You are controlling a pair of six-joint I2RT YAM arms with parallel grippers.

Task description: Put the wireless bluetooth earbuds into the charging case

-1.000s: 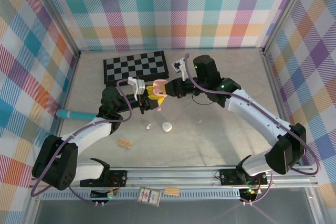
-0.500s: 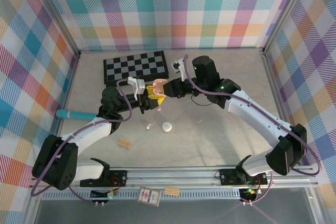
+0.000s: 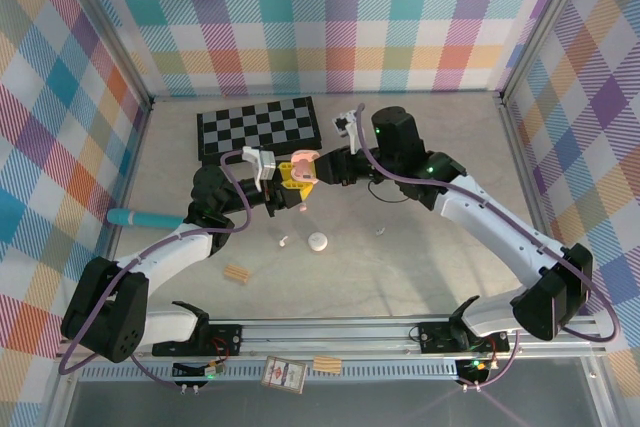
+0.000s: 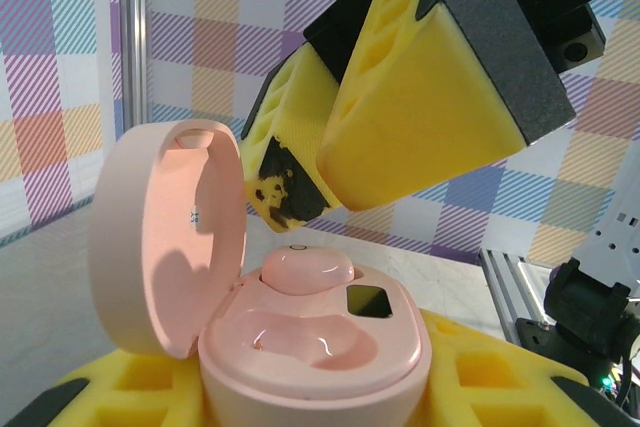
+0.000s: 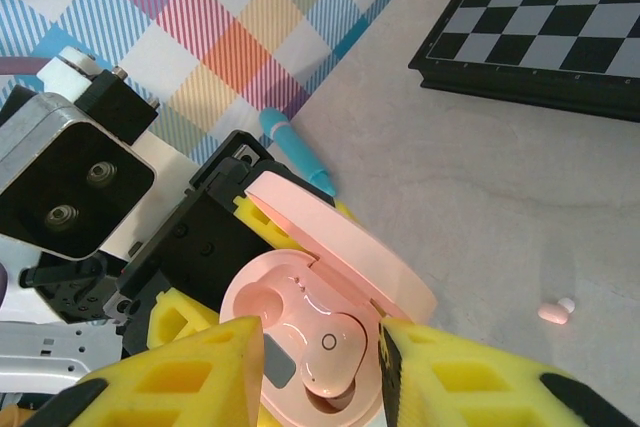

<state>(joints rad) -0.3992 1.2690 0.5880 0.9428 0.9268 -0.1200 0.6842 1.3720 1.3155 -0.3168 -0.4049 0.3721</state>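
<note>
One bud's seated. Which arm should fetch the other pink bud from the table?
Right. The left gripper is shut on the open case, steadying it. The right gripper is open and empty above it, and a loose pink bud lies on the table nearby.

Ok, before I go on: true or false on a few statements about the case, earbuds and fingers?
1. The lid of the case is open. True.
2. Both slots in the case are filled. False: one earbud sits in it, the other slot is empty.
3. The left fingers hold the case. True.
4. The right fingers clamp the earbud. False: they stand apart above it.
5. The chessboard lies by the arm bases. False: it lies at the far end of the table.
6. A loose earbud lies on the table. True.
</note>
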